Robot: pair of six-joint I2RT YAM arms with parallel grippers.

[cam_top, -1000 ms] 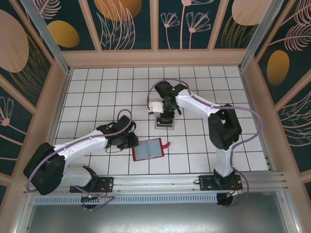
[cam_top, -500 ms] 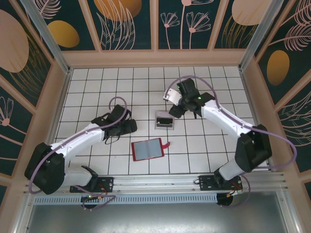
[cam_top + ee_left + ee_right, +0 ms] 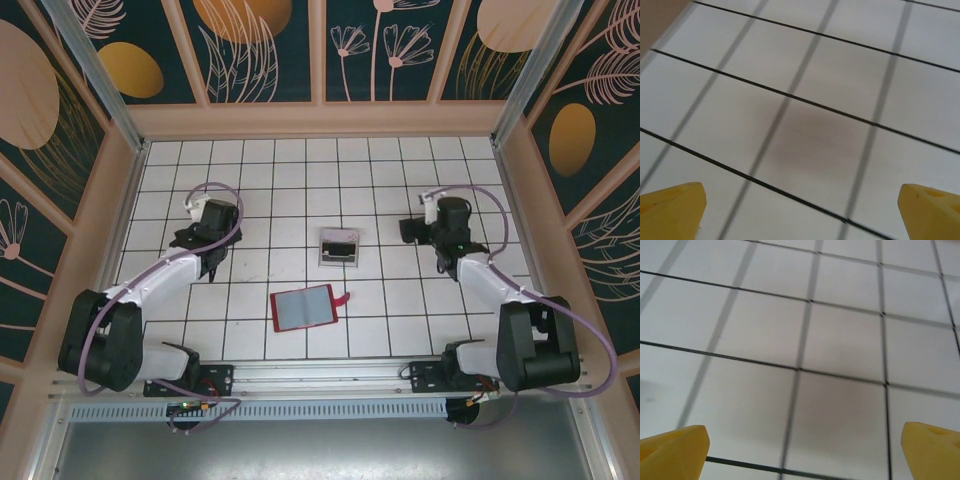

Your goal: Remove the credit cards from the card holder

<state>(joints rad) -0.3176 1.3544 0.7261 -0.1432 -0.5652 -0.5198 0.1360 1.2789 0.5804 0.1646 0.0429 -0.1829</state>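
White gridded tabletop, floral-panelled walls, red card holder lying open, left and right jaws wide apart

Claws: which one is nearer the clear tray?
The right claw, just right of the clear tray; the left claw sits clearly farther off on its left.
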